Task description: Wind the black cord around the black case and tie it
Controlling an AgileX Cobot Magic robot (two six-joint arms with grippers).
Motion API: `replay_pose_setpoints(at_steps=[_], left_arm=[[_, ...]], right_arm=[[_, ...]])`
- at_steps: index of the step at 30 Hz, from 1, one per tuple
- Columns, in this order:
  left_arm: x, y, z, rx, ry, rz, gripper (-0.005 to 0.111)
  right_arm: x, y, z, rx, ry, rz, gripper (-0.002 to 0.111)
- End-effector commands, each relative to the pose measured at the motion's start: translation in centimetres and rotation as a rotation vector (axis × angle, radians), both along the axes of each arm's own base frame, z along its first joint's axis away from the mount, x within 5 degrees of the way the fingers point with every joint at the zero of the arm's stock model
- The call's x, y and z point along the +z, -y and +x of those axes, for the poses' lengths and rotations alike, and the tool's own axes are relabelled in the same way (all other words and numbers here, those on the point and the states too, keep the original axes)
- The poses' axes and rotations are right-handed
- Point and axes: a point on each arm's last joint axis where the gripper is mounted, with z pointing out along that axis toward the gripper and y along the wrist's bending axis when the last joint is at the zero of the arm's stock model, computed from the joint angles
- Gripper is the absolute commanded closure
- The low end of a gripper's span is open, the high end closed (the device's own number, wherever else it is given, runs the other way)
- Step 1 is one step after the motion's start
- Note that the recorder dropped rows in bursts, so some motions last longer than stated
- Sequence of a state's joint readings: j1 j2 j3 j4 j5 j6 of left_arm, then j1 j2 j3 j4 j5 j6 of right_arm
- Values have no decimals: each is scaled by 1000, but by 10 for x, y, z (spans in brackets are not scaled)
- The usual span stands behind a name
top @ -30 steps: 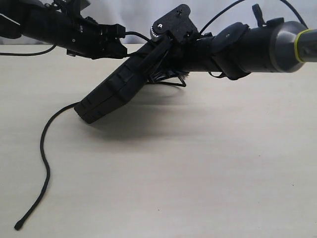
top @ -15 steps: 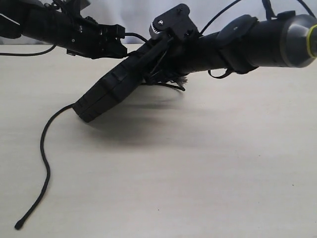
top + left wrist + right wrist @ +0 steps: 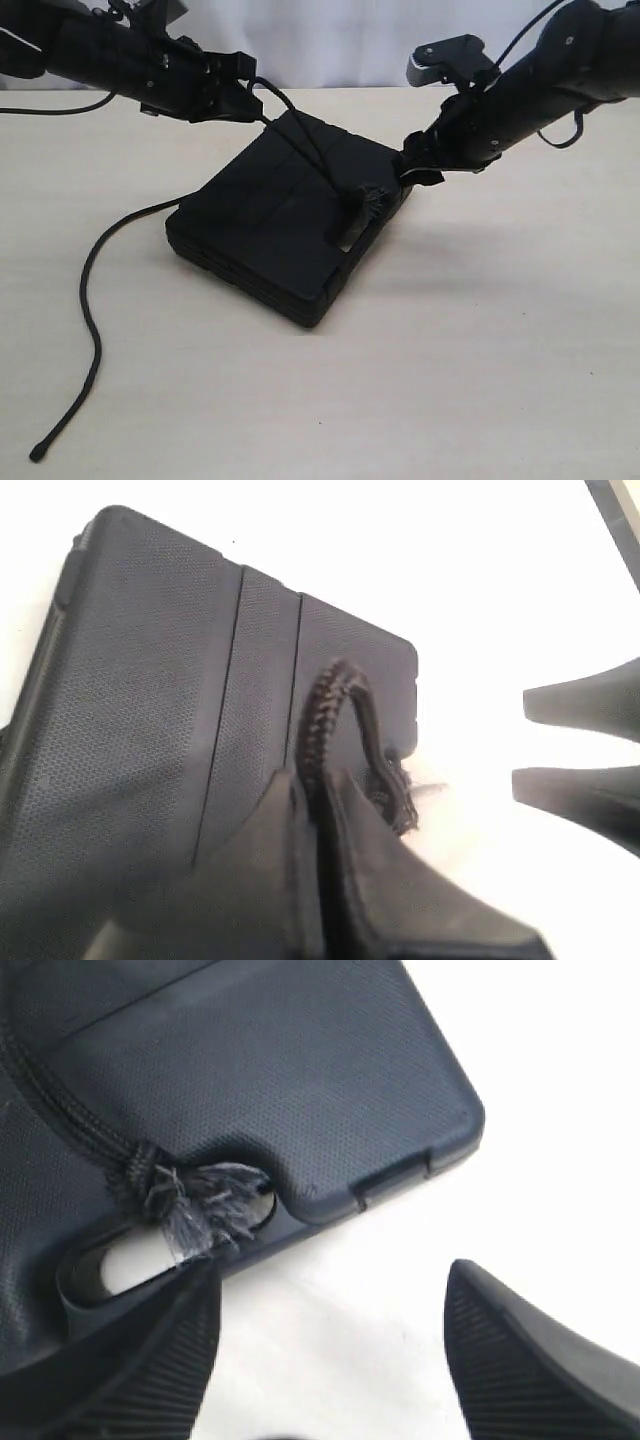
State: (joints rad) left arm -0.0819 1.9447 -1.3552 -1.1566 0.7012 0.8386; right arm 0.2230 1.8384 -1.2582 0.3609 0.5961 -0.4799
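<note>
Black plastic case (image 3: 270, 225) lying flat on a pale wooden table (image 3: 480, 350), a little left of the middle, ribbed lid facing up. A black braided cord (image 3: 316, 720) runs across the lid from the far left corner to the right edge. There its frayed grey knot (image 3: 200, 1205) sits at the handle slot (image 3: 130, 1260); whether it passes through the slot cannot be made out. Another stretch of the cord comes out from the case's left side and snakes over the table to the near left, where its tip lies loose.

The left gripper (image 3: 312, 780) hangs over the case's far left corner. Its fingers are pinched together on the cord, which arches up out of them and drops onto the lid. Its arm reaches in from the far left, low and almost level.

The right gripper (image 3: 330, 1280) is just beside the case's right corner, near the frayed knot. Its fingers are spread wide with only bare table between them, and it holds nothing. Its arm comes in from the far right, sloping down toward the case.
</note>
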Motion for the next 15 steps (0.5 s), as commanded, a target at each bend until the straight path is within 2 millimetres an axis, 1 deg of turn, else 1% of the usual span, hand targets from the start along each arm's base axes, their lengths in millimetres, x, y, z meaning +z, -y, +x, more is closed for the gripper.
replay_pose_setpoints(at_steps=[1,3,5,8,10,15], left_arm=[[3,1,0,-8,1,-18,107],[3,1,0,-8,1,-18,107],[3,2,0,-10,0,-19,107],[3,2,-1,-15,-3,-22,107],[3,2,-1,-15,-3,-22,107],[2,2,-1,-51,31,10,107]], right_arm=[[17,5,-7,-11,-5,5,47],[22,4,-10,-7,-11,28,47],[24,1,-13,42,-12,41,47],[25,-6,-17,203,2,62,47],[25,-13,-21,289,23,128,47],[20,-25,-25,489,194,205,47]])
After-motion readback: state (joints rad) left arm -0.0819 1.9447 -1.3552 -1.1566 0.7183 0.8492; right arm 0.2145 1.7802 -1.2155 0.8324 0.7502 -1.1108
